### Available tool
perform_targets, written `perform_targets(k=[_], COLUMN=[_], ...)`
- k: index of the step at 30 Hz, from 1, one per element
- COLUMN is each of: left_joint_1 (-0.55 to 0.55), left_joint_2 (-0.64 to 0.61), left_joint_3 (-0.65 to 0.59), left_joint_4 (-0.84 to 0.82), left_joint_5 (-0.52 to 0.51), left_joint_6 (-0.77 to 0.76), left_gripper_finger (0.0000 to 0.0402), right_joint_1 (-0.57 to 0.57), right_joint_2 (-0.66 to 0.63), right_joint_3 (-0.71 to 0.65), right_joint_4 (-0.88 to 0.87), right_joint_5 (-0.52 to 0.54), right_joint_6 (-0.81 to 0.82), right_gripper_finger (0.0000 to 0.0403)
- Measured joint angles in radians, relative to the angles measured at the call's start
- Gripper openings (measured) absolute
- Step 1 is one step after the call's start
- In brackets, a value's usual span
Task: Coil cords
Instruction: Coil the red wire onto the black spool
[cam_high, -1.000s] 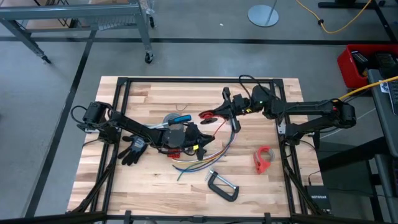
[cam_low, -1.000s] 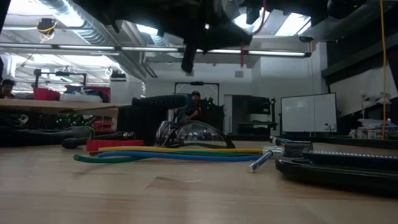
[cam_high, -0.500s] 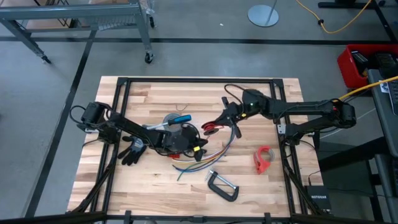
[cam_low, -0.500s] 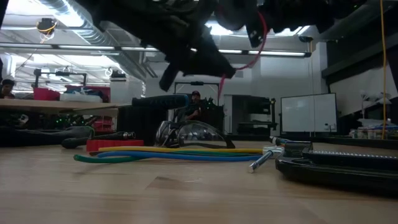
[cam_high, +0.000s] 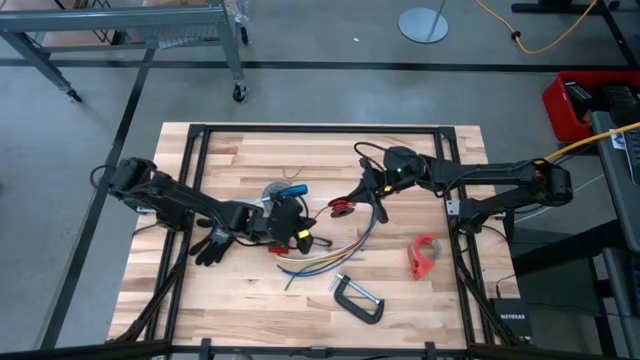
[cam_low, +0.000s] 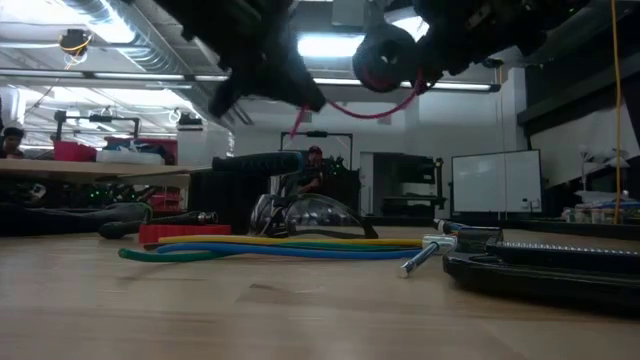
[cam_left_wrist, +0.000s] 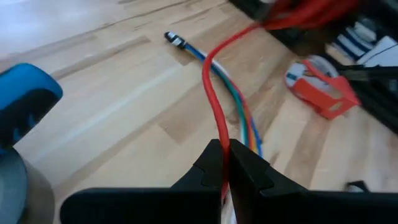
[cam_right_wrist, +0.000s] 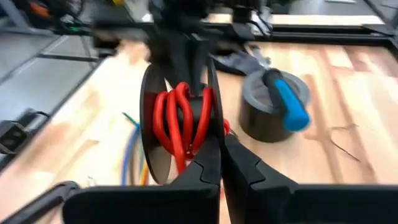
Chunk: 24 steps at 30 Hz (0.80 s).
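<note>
A black spool wound with red cord (cam_right_wrist: 180, 124) hangs in the air over the table's middle, with my right gripper (cam_high: 350, 203) shut on it. From the spool (cam_low: 385, 60) a loose length of red cord (cam_low: 345, 108) sags across to my left gripper (cam_high: 312, 240), which is shut on that cord. Below both, the bundle of yellow, blue, green and purple strands (cam_high: 330, 255) lies flat on the wooden table (cam_high: 230, 150). My left gripper pinches a single strand of the red cord (cam_left_wrist: 219, 134) between its two fingertips. It comes from the table's left, slanting down. The cord leads away from the fingers in a loose curve up to the spool, clear of the table. My right gripper pinches the rim of one black flange of the spool (cam_right_wrist: 214, 118) between its two fingers. It comes from the table's right, slanting down. The spool is lifted clear of the table, its flanges standing on edge, with the red windings beside the fingers.
A grey tape roll with a blue-handled tool (cam_high: 278, 192) sits just beyond the left gripper, and a black glove (cam_high: 212, 243) lies under the left arm. A red tape dispenser (cam_high: 424, 255) and a metal C-clamp (cam_high: 358, 298) lie toward the near right. A black frame (cam_high: 320, 129) borders the table.
My left gripper has tipped up from pointing down and drawn back toward the table's left with the cord's end. My right gripper has sunk and tipped, bringing the spool nearer the table's middle and turning it. The red cord now hangs in a slack arc between the two.
</note>
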Motion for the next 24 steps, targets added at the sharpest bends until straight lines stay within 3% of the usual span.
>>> perform_targets(k=[8,18,24], left_joint_1=[-0.012,0.035,0.062], left_joint_2=[-0.086,-0.102,-0.102], left_joint_3=[0.0,0.0,0.0], left_joint_4=[-0.02,-0.014,0.099], left_joint_5=[0.0,-0.005,-0.005], left_joint_6=[0.003,0.028,0.121], left_gripper_finger=[0.0,0.0,0.0], right_joint_1=[0.0,0.0,0.0], right_joint_2=[0.0,0.0,0.0], right_joint_3=[0.0,0.0,0.0], right_joint_4=[-0.042,-0.104,-0.149], right_joint_5=[0.099,0.187,0.225], right_joint_6=[-0.003,-0.004,-0.004], right_gripper_finger=[0.0002,0.0002,0.0002])
